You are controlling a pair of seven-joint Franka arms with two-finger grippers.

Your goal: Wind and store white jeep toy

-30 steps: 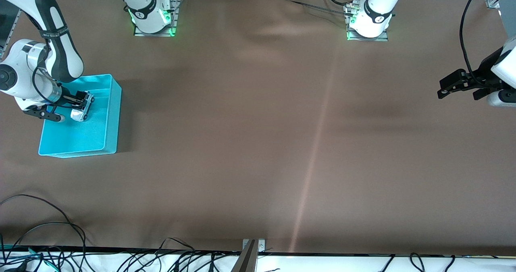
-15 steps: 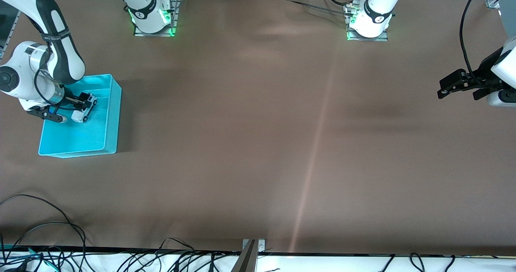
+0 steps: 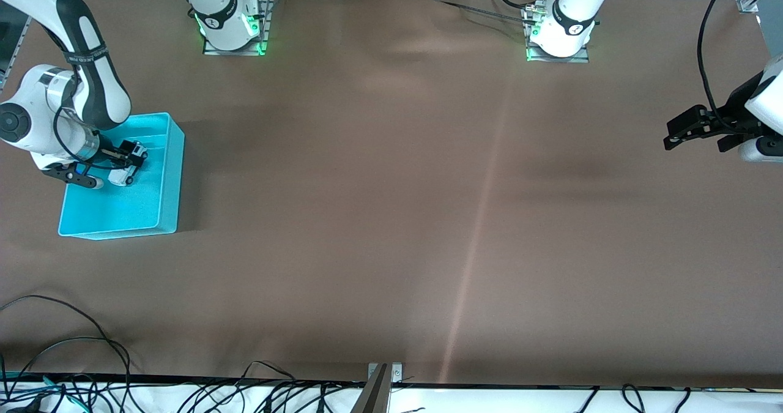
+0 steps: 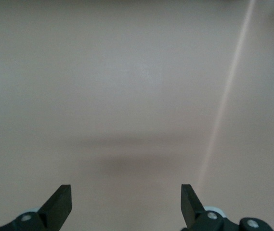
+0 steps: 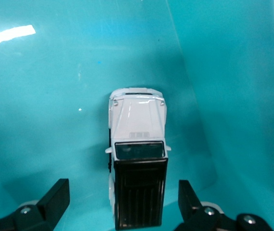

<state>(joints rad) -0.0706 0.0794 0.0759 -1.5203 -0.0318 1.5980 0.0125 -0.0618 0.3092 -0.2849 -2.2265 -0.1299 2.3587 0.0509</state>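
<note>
The white jeep toy (image 3: pixel 122 175) (image 5: pixel 137 144), with its black roof, lies on the floor of the cyan bin (image 3: pixel 166 180) (image 5: pixel 233 77). My right gripper (image 3: pixel 130 158) (image 5: pixel 123 192) hangs low in the bin just above the jeep's black rear. It is open, with bare bin floor showing between each finger and the toy. My left gripper (image 3: pixel 671 133) (image 4: pixel 126 197) waits open and empty over bare brown table at the left arm's end.
The bin stands at the right arm's end of the table, and its walls rise close around my right gripper. Brown cloth (image 3: pixel 391 217) covers the table. Loose black cables (image 3: pixel 73 388) lie along the edge nearest the front camera.
My right gripper has opened and let go of the jeep, which now rests in the bin. That hand has shifted slightly farther out over the bin. The left arm has not moved.
</note>
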